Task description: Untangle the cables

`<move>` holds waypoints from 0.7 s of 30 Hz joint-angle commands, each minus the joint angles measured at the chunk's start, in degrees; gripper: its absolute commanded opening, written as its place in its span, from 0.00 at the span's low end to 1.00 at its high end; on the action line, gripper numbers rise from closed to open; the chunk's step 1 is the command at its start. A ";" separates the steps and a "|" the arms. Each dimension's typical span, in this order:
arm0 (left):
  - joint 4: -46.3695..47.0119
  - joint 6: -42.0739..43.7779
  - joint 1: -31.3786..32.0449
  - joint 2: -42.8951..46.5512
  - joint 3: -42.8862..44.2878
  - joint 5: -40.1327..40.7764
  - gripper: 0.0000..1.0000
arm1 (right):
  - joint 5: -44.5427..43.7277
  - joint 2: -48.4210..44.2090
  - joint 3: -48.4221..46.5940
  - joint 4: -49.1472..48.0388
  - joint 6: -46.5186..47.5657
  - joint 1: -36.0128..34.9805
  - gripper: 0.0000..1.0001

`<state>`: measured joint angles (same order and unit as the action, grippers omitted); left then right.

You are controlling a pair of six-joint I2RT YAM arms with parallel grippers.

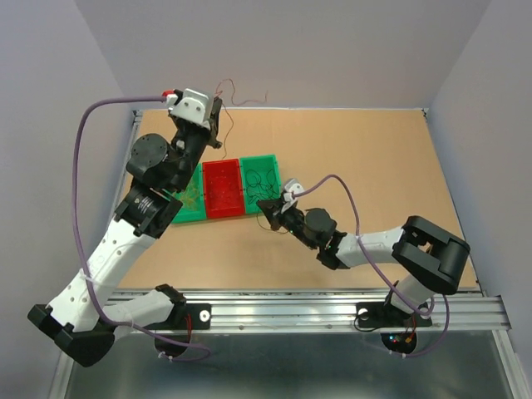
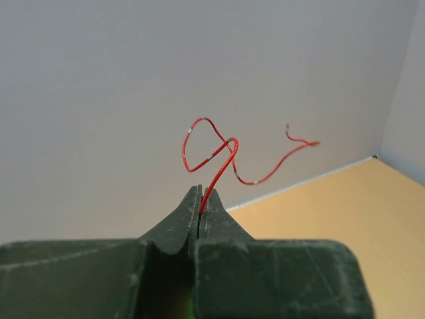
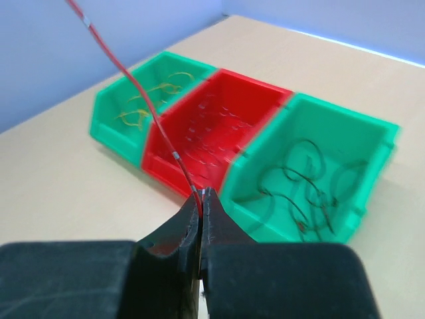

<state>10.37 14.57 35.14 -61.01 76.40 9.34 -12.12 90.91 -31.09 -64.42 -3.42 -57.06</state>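
The red cable (image 3: pixel 176 157) hangs in the air, clamped by the left gripper (image 2: pixel 200 203) and the right gripper (image 3: pixel 202 199) (both pinched tight on it). Flanking the red bin (image 3: pixel 259 83), the left green bin (image 3: pixel 109 126) holds yellow wires (image 3: pixel 143 106) and the right green bin (image 3: pixel 249 199) holds dark wires (image 3: pixel 309 193).

No text, label, brand, number or sign can be read in any of the three views. The red wire (image 2: pixel 232 143) carries small pale bands at intervals. They might be markings, but they are too small to make out.
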 commanded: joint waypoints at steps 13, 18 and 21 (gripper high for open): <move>-15.64 7.05 -3.57 5.20 -24.97 0.06 0.00 | 9.40 17.09 -38.15 31.63 -2.55 -0.42 0.00; -15.29 7.32 -9.11 2.14 -27.97 -2.30 0.00 | 5.71 23.69 -46.15 37.34 -5.88 -0.07 0.01; -15.55 6.79 -12.28 -2.08 -27.36 -5.21 0.00 | 3.77 26.50 -49.15 40.34 -9.22 0.98 0.01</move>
<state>-5.82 20.86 25.21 -59.94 48.86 7.11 -4.56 115.90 -74.56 -28.75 -7.84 -56.97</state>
